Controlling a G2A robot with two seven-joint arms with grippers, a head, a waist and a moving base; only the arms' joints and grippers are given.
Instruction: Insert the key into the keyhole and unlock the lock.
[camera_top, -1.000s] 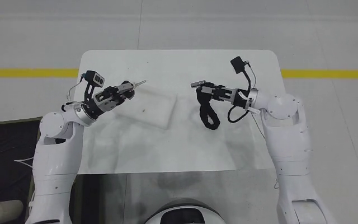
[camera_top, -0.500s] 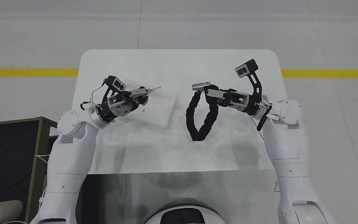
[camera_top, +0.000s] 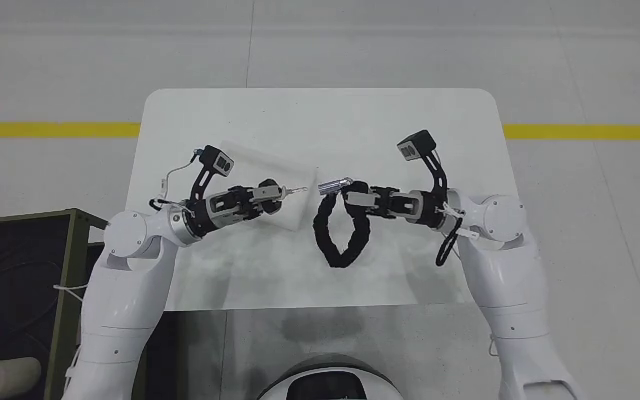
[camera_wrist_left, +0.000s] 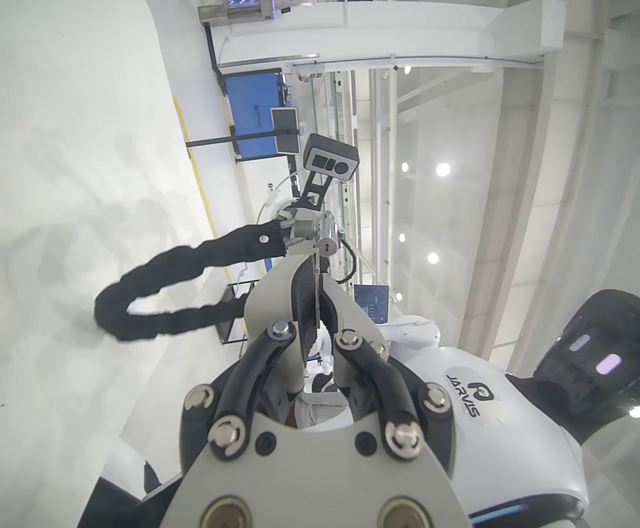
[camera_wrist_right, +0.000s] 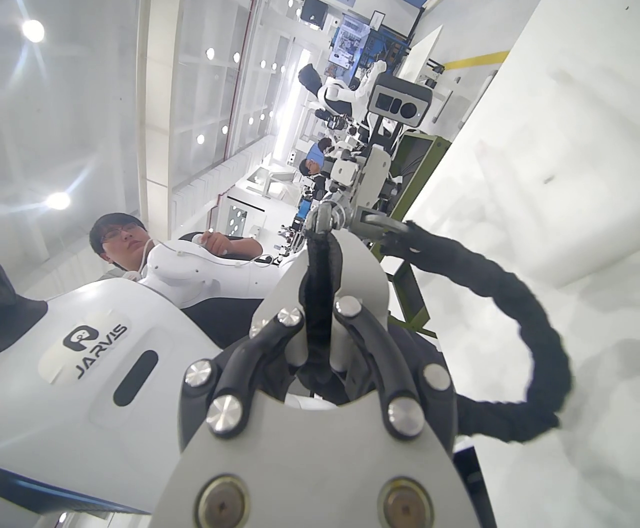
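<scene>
My left gripper (camera_top: 274, 191) is shut on a thin metal key (camera_top: 294, 189), held above the table's middle. In the left wrist view the key (camera_wrist_left: 316, 272) stands edge-on between the fingers, its tip close to the keyhole (camera_wrist_left: 327, 245). My right gripper (camera_top: 353, 193) faces it, shut on the lock's black sleeve just behind the silver cylinder (camera_top: 333, 185). The black covered cable (camera_top: 335, 235) hangs from the lock in a loop above the table. In the right wrist view the cylinder (camera_wrist_right: 324, 218) sticks out past the fingertips, with the cable (camera_wrist_right: 525, 320) curving away.
A white rectangular pad (camera_top: 250, 160) lies on the white table (camera_top: 430, 120) under the left gripper. A dark green bin (camera_top: 30, 260) stands off the table's left edge. The far and right parts of the table are bare.
Both arms have swung inward toward each other. The key tip now points at the lock cylinder with only a small gap, and the cable loop has moved left with the lock.
</scene>
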